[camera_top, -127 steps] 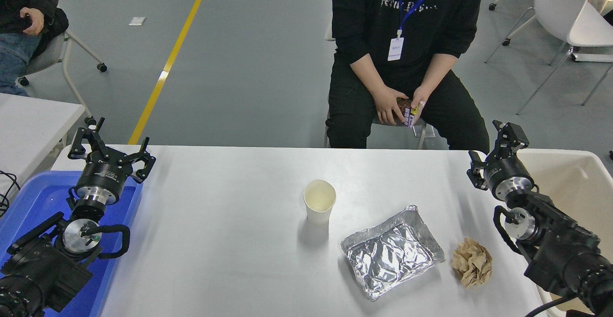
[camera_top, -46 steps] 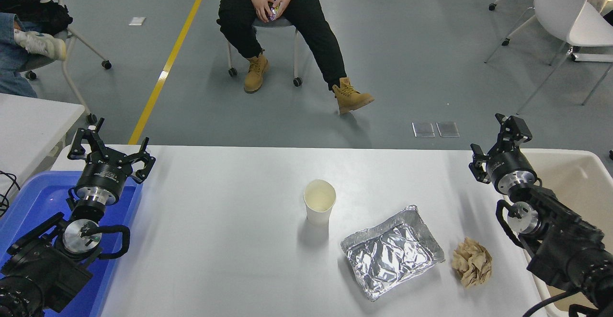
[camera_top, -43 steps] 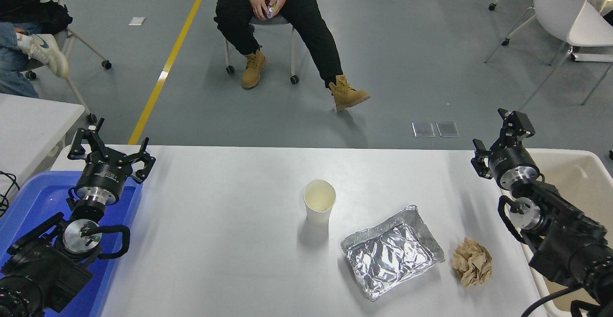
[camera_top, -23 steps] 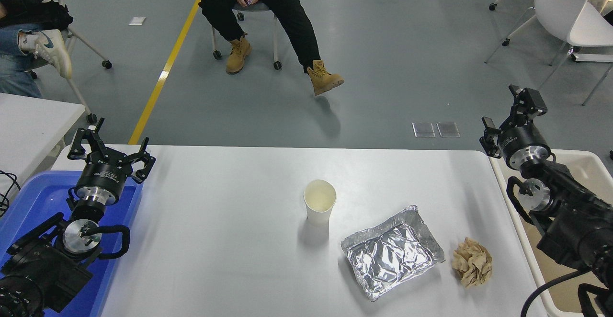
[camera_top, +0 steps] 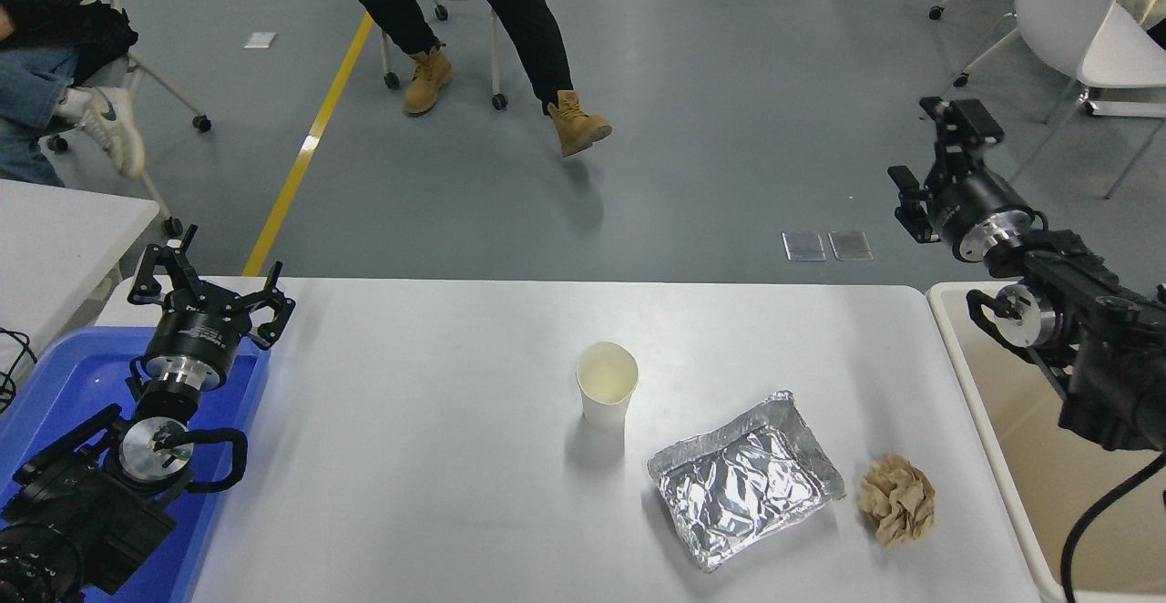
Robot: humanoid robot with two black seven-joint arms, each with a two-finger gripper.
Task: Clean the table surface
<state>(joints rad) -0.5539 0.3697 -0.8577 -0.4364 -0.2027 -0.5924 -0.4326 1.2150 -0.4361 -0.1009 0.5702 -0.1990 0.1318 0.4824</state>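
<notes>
The white table surface (camera_top: 410,475) carries a white paper cup (camera_top: 607,384) standing upright near the middle. A crinkled foil tray (camera_top: 745,480) lies to its front right. A crumpled brown paper ball (camera_top: 898,498) lies right of the tray. My right gripper (camera_top: 918,143) is open and empty. It is raised beyond the table's far right corner, well away from all three things. My left gripper (camera_top: 211,280) is open and empty, parked at the far left over a blue bin (camera_top: 55,384).
A beige bin (camera_top: 966,384) stands against the table's right edge, under my right arm. A smaller white table (camera_top: 55,229) is at the left. A person (camera_top: 455,2) sits on a wheeled chair far back; another sits at the top left. A white chair (camera_top: 1084,29) stands at the top right.
My right gripper has risen from the table's right edge to above and beyond its far right corner. The seated person has rolled back and to the left. The things on the table have not moved.
</notes>
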